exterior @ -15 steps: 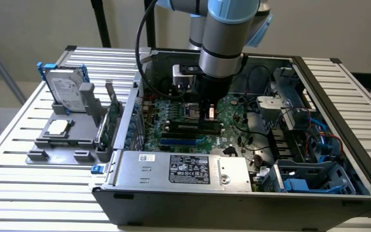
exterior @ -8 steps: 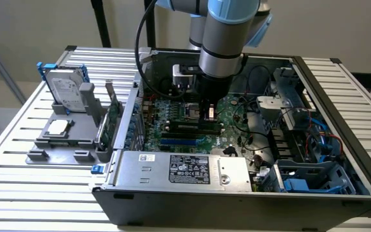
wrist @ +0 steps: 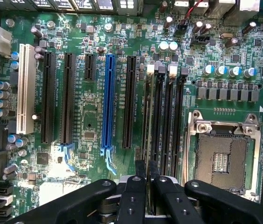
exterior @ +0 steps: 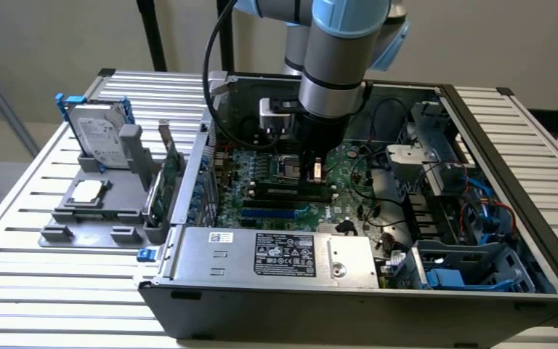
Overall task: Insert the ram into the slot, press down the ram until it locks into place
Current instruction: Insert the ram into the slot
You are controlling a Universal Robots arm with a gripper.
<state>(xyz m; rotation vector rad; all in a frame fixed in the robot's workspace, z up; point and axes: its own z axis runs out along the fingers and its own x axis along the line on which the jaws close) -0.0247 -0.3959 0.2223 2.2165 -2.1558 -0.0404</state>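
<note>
My gripper (exterior: pixel 315 174) reaches down into the open computer case, just above the motherboard. The black fingertips (wrist: pixel 140 170) stand nearly together, with a thin strip pinched between them. That strip is the ram (wrist: pixel 149 126), seen edge-on as a narrow dark line running away from the fingers. It lies along the leftmost of the long black memory slots (wrist: pixel 155 116), right over it. I cannot tell whether the stick is seated or still above the slot. White end clips (wrist: pixel 151 70) mark the far end. In the exterior view the slots (exterior: pixel 289 193) sit directly below the gripper.
A blue socket (wrist: pixel 108 100) and black expansion sockets lie beside the memory slots. The open CPU socket (wrist: pixel 224 149) is on their other side. The case's power supply (exterior: pixel 274 254) and drive cages (exterior: pixel 453 269) surround the board. A grey fixture (exterior: pixel 95 211) outside holds a hard drive (exterior: pixel 99 134) and an upright green card (exterior: pixel 169 174).
</note>
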